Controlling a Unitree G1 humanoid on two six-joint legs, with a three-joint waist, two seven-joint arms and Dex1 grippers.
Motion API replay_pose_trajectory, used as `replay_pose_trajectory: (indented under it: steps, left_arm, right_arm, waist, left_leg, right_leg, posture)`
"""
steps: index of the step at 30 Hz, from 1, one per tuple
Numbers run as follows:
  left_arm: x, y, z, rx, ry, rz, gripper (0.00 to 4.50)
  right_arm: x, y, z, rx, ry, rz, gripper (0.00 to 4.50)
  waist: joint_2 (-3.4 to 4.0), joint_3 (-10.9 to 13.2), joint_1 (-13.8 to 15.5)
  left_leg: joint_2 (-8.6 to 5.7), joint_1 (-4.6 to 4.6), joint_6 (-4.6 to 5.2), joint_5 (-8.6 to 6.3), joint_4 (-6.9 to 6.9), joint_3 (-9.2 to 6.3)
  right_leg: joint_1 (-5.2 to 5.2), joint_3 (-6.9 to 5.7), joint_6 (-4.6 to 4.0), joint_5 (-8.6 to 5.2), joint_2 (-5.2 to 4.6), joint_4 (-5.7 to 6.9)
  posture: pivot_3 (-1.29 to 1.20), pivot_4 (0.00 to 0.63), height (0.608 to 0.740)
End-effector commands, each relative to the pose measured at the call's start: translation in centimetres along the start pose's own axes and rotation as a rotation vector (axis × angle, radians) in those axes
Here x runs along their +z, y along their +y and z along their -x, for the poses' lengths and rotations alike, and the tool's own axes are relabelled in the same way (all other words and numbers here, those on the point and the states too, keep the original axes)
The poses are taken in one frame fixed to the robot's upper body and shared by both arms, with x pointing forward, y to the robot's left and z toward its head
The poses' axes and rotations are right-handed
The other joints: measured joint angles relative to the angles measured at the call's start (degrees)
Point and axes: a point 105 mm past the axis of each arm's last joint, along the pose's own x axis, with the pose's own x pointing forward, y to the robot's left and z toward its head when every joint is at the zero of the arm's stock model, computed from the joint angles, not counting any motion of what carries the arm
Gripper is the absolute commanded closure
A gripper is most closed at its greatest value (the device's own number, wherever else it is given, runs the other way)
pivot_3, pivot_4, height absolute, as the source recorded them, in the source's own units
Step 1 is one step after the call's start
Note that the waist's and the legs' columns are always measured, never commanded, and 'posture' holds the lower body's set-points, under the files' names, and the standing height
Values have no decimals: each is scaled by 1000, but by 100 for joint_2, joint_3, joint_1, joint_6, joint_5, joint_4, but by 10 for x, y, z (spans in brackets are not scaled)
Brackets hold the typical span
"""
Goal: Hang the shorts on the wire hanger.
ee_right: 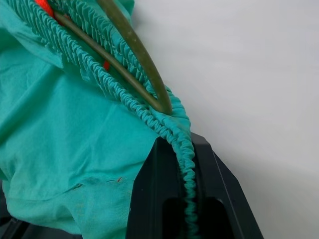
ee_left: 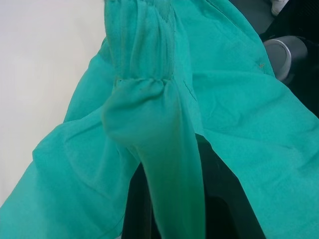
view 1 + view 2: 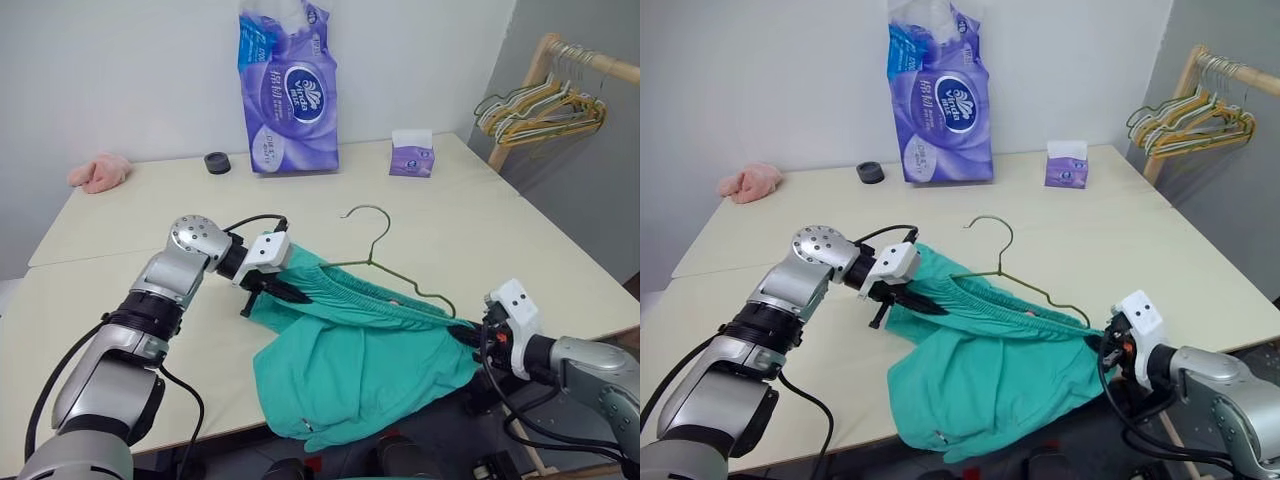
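Both grippers, left gripper (image 3: pixel 268 291) and right gripper (image 3: pixel 472 333), pinch the shorts (image 3: pixel 365 365) waistband at opposite ends, stretched over the wire hanger (image 3: pixel 385 268) above the table (image 3: pixel 120 225); next, settle the waistband onto its shoulders.
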Motion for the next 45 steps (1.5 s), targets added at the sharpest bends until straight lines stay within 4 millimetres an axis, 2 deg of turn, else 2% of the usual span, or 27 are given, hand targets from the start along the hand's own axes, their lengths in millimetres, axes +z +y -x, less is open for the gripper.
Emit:
replay_pose_trajectory:
  steps: [1,4,7,12,19,26,34,41,45]
  left_arm:
    - [-14,4,19,52,112,4,4500]
    - [-13,5,19,56,101,1,4500]
    - [-2,12,19,98,16,32,4500]
    - [12,18,15,126,-60,59,4500]
    - [8,5,13,56,-25,53,4500]
    - [18,1,12,37,-105,99,4500]
    - [32,5,14,52,-193,132,4500]
    - [23,-12,13,-16,-125,125,4500]
    - [15,-15,12,-22,-81,105,4500]
  right_arm:
    - [2,-25,18,-121,12,10,4480]
    - [-2,-35,23,-147,20,-29,4480]
    - [-12,-47,28,-175,45,-77,4480]
    - [-15,-25,26,-69,74,-20,4480]
    - [-13,-25,25,-79,90,83,4480]
    - [-21,-17,18,-30,71,-38,4480]
    - [-30,-19,17,-25,92,-141,4480]
    - [-25,-23,21,-33,84,-141,4480]
    - [-22,-25,22,-38,82,-124,4480]
  waist:
    - [0,0,-3]
    - [0,0,-8]
    - [0,0,15]
    - [1,1,-2]
    - [3,2,-6]
    - [2,1,13]
    - [2,1,13]
    - [2,2,2]
    - [3,2,21]
  left_leg:
    - [0,0,0,0,0,0]
    - [0,0,0,0,0,0]
    - [0,0,0,0,1,0]
    - [1,-1,1,0,3,0]
    - [4,1,1,0,2,3]
    - [3,0,1,0,6,4]
    - [3,1,1,0,6,4]
    - [4,2,1,0,4,4]
    - [4,3,1,0,4,5]
  right_leg:
    - [0,0,0,0,0,0]
    - [0,0,0,0,0,0]
    - [2,0,0,-1,0,0]
    - [2,-1,1,-2,2,1]
    - [1,2,2,-3,5,1]
    - [3,3,1,-3,4,1]
    - [3,5,1,-3,4,2]
    - [2,6,1,-3,4,2]
    - [2,7,0,-3,4,2]
  posture:
    - [-250,44,740]
    - [-253,44,740]
    - [-252,43,740]
    - [-251,43,740]
    - [-249,44,740]
    - [-246,34,740]
    - [-243,36,740]
    - [-241,41,740]
    - [-241,41,740]
